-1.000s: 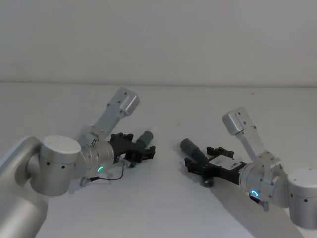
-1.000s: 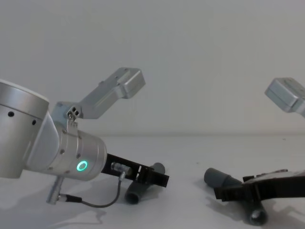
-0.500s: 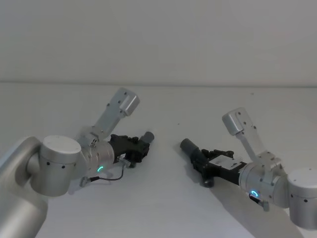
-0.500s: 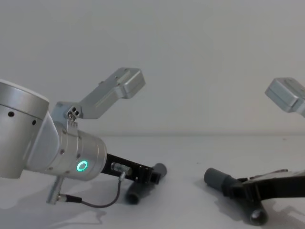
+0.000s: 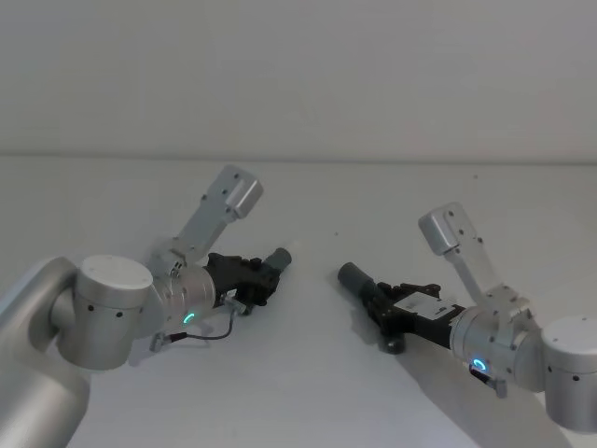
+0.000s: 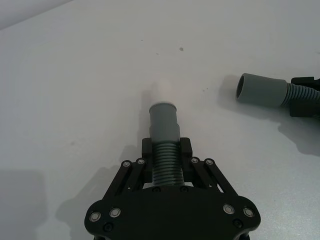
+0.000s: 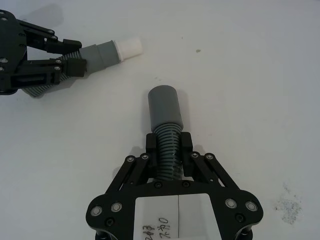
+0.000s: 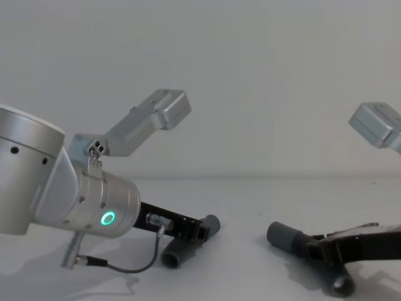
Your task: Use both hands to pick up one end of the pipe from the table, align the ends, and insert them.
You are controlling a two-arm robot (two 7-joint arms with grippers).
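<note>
Black left gripper was clamped on the ribbed middle of one pipe piece, low on the table, probably to leave its whitish tip free. Right gripper pinched the other piece likewise; its socket sat well apart from the tip, unaligned, nothing between.

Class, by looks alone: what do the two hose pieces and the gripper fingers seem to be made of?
Left hose piece, in the left gripper: probably soft plastic or rubber, matte grey, ribbed middle, smooth cuff, whitish tip. Right hose piece, in the right gripper: same look, but no whitish tip. Fingers: stiff black links, plastic or coated metal, silver screws.
</note>
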